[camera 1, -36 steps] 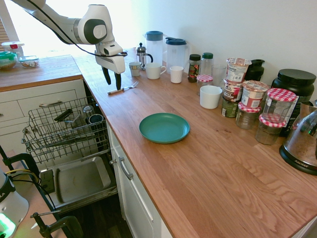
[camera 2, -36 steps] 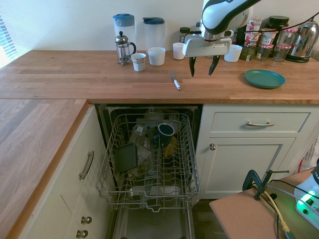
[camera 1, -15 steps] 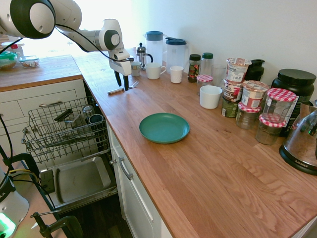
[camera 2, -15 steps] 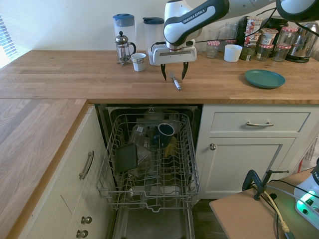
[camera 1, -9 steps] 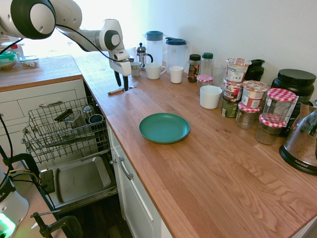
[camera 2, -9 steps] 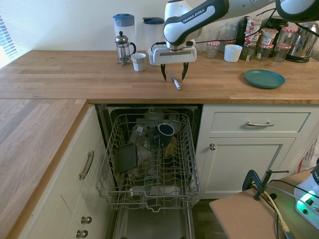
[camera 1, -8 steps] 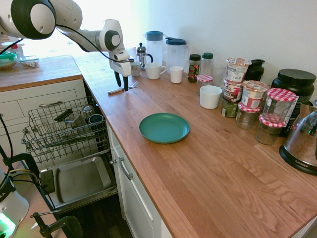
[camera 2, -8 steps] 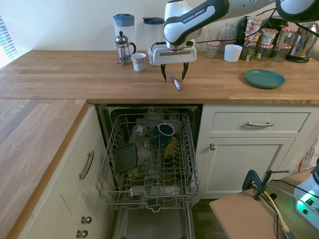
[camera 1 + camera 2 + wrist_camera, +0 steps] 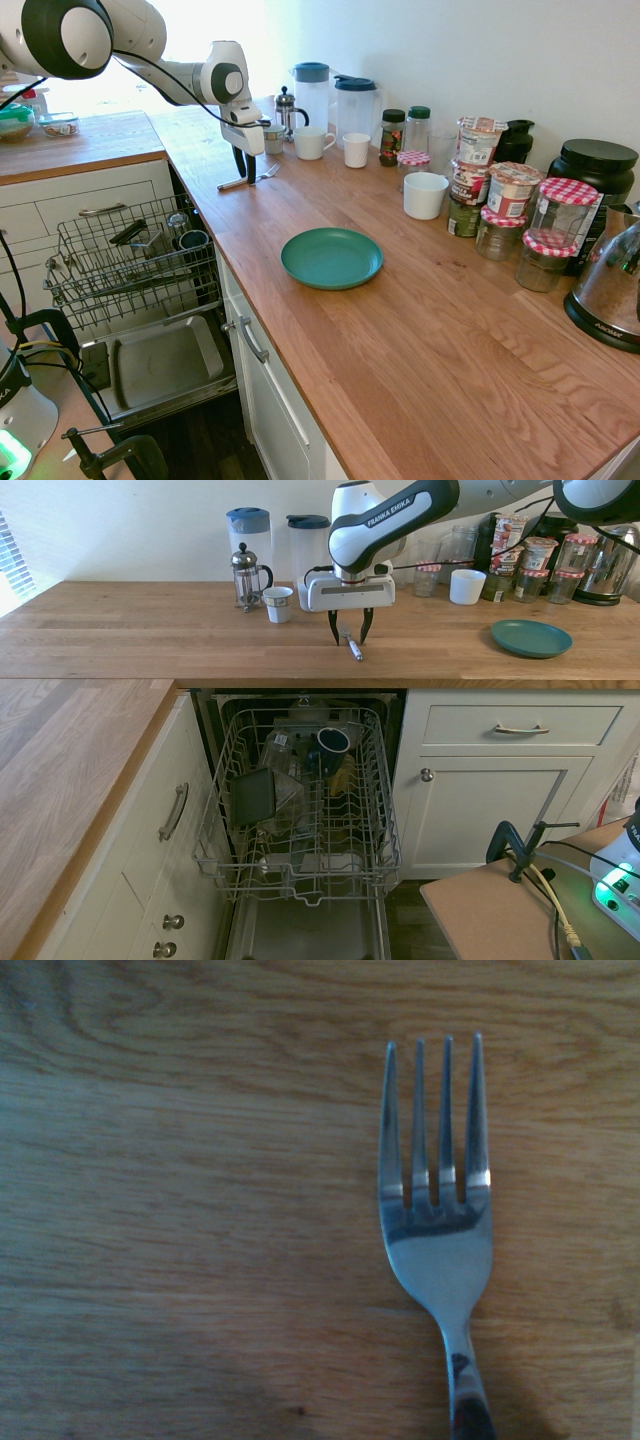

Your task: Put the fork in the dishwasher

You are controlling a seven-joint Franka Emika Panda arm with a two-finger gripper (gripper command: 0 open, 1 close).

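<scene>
Near the worktop [image 9: 150,640] edge above the dishwasher [image 9: 300,810], the gripper [image 9: 349,637] straddles 1 fork [image 9: 350,643] lying flat, jaws partly open, holding nothing; bare wood surrounds it.

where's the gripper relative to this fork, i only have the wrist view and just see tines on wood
observer: the gripper points down over the fork, a finger on either side of it, on the wooden counter.
operator: has it got hold of it
observer: no; the fork lies flat on the wood, not lifted.
operator: is the dishwasher open
observer: yes, the dishwasher is open below the counter edge, its wire rack pulled out and holding some dishes.
</scene>
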